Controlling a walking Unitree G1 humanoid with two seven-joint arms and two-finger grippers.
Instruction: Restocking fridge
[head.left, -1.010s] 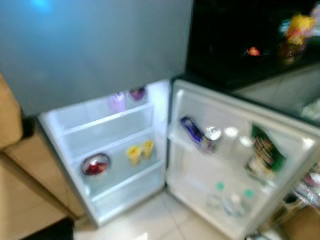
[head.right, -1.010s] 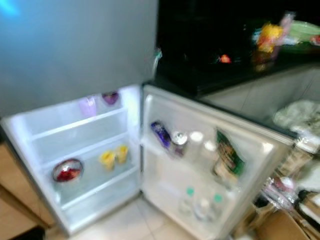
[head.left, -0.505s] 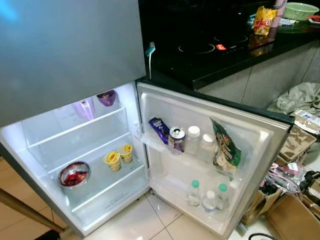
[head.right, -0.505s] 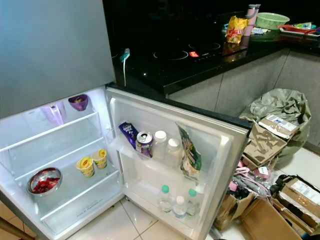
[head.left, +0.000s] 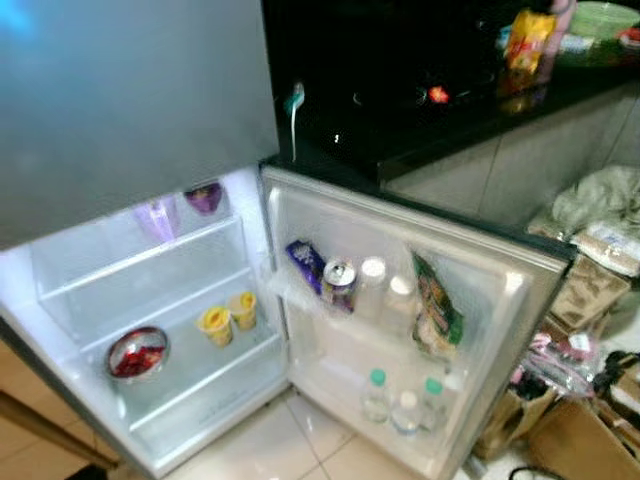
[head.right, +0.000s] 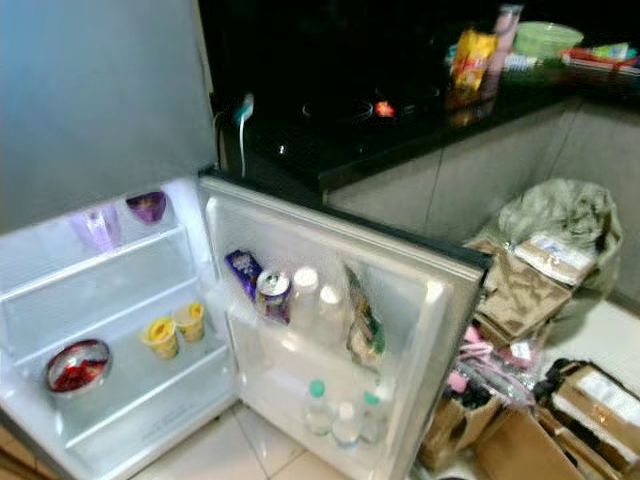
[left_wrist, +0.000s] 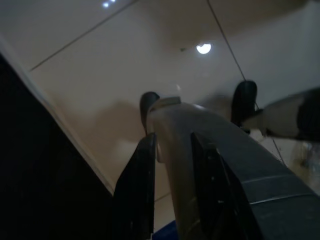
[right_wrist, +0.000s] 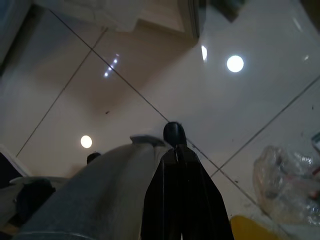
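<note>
Left gripper (left_wrist: 172, 165) fingers apart, right gripper (right_wrist: 182, 187) fingers pressed together, both empty over floor. Fetch food first; fridge door (head.left: 500, 290) open ahead.

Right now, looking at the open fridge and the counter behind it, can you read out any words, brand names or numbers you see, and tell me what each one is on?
No text can be read; the views are blurred.
Soda can in the door shelf: print too blurred.
Purple packet beside it: lettering unreadable.
Green snack bag: markings too blurred.
Yellow snack bag on the counter: print illegible.
Cardboard boxes on the floor: white labels too small to read.
Water bottles: no label readable.
</note>
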